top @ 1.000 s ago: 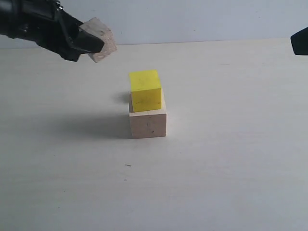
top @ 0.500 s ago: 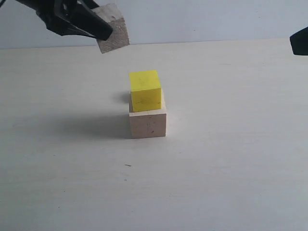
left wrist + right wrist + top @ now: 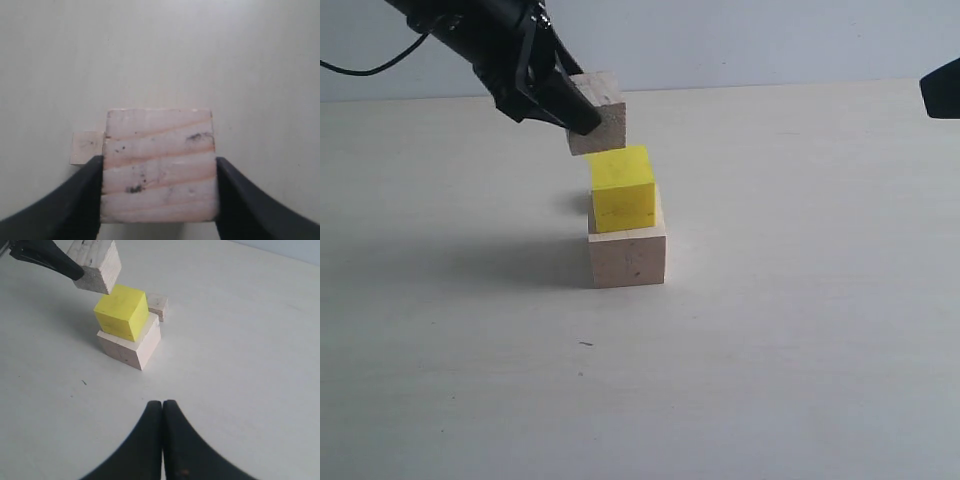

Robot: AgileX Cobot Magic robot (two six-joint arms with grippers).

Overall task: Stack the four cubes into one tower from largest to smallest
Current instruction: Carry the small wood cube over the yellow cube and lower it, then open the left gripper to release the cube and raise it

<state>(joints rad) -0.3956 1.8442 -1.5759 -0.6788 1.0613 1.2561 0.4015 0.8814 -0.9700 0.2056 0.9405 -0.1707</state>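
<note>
Roughly halfway: I'm pinching the third cube [image 3: 608,108] in the left tool [image 3: 159,167], up beside the yellow cube [image 3: 622,190].
Yellow is sitting on the largest cube [image 3: 628,258]; the smallest cube [image 3: 157,306] is waiting on the worktop [image 3: 800,330]; the right tool [image 3: 162,407] is resting pressed together.

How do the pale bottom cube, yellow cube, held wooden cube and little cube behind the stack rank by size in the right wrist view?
1. pale bottom cube
2. yellow cube and held wooden cube: about alike, and the held one is cropped by the frame edge, so unranked
3. little cube, partly hidden

Yellow cube [image 3: 623,188] atop pale cube [image 3: 628,258]; wooden cube [image 3: 606,115] aloft; tiny cube [image 3: 158,305] beside.
</note>
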